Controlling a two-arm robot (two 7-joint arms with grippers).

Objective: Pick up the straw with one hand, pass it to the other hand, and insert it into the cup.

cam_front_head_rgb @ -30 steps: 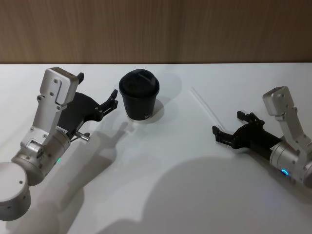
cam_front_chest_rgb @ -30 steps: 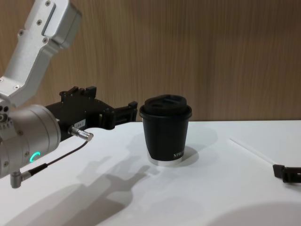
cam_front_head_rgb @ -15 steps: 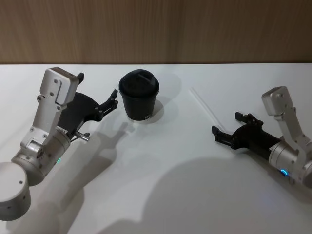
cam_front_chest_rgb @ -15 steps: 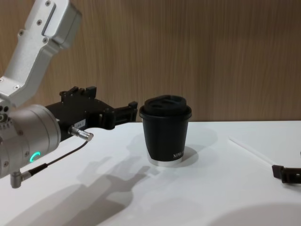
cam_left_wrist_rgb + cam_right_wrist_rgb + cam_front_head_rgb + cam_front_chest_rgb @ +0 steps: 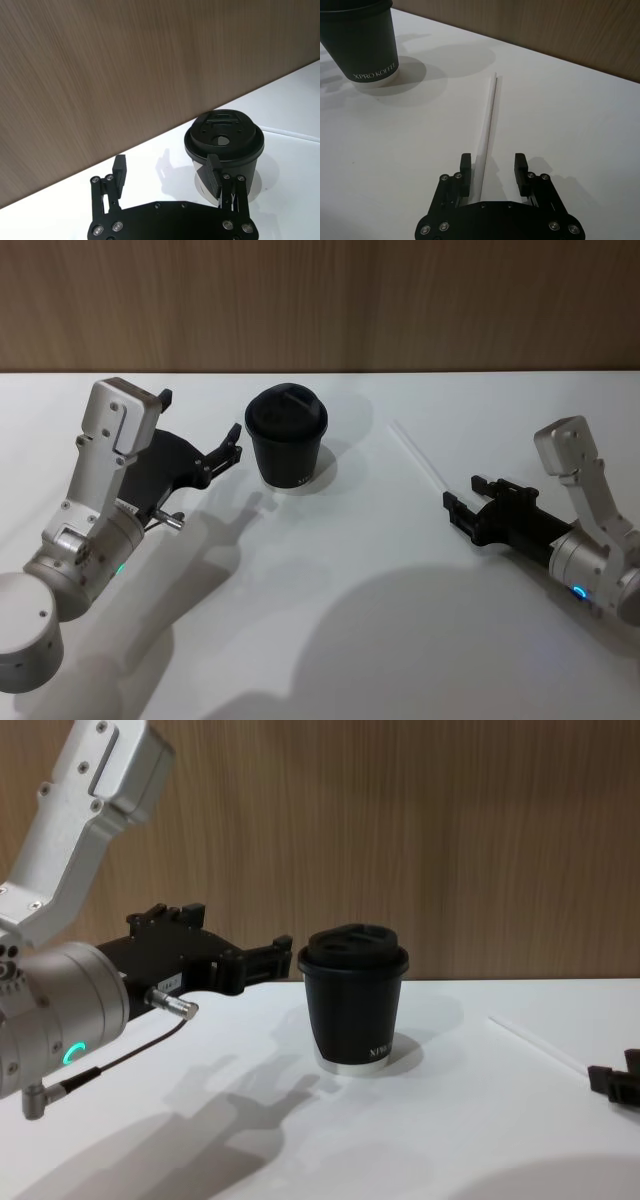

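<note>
The white drinking straw (image 5: 420,455) lies right of the black coffee cup (image 5: 286,436), running far-left to near-right. Its near end is between the spread fingers of the right gripper (image 5: 463,493). The left gripper (image 5: 166,165), spread too, is left of the cup.

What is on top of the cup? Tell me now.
A black domed lid caps the cup, with a small round hole in it. The lid hides whatever is inside.
</note>
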